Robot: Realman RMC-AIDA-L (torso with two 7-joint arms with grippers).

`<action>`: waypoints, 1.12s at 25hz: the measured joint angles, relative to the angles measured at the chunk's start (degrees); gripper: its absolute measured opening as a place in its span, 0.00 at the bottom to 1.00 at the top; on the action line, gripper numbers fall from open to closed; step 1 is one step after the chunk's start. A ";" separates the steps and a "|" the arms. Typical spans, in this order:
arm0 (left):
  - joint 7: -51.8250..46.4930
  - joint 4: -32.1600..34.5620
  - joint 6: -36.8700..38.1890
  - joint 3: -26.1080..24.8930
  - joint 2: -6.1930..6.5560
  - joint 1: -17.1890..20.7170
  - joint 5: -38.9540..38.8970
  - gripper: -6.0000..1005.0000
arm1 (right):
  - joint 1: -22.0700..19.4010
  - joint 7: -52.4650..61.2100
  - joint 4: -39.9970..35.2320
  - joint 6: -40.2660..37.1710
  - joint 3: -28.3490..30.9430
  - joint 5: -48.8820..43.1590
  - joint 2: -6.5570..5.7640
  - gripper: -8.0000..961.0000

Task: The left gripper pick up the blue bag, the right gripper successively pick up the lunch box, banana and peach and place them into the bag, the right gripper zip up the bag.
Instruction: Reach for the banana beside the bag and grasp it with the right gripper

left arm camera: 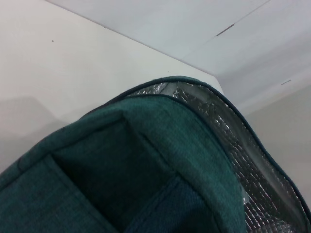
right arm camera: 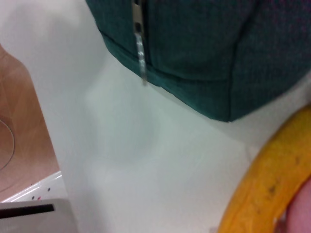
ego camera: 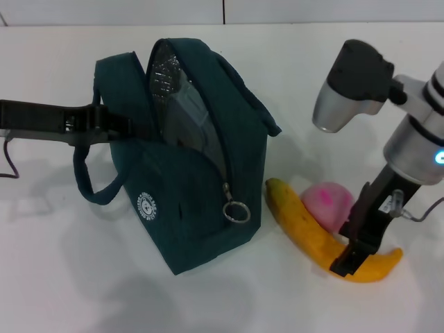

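My right gripper (ego camera: 355, 258) was down on banana (ego camera: 305, 232), fingers astride its thick end; closure not discernible. Banana lay on desk between blue bag (ego camera: 187, 201) and peach (ego camera: 326, 201). Judged soft, bruisable: grip mid-body, lightly. Left gripper (ego camera: 104, 123) clenched on bag rim.

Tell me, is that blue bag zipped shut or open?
Open. The blue bag gapes along its top, showing silver foil lining and a clear box inside; the zip pull hangs at the low end.
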 joint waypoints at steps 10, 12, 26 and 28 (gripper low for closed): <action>0.28 0.00 0.00 0.14 -0.09 -0.23 0.00 0.04 | -0.01 0.63 3.48 2.61 -1.78 2.46 -0.01 0.71; 0.28 0.00 0.01 0.15 -0.09 -0.23 0.00 0.04 | 0.14 0.64 3.94 2.93 -1.89 2.54 -0.01 0.71; 0.28 0.00 0.16 0.24 -0.29 -0.32 0.00 0.04 | 0.32 2.16 4.58 3.88 -3.16 2.06 0.00 0.70; 0.28 0.00 0.18 0.24 -0.30 -0.33 0.00 0.04 | 0.38 2.28 4.69 3.96 -3.25 1.97 -0.01 0.70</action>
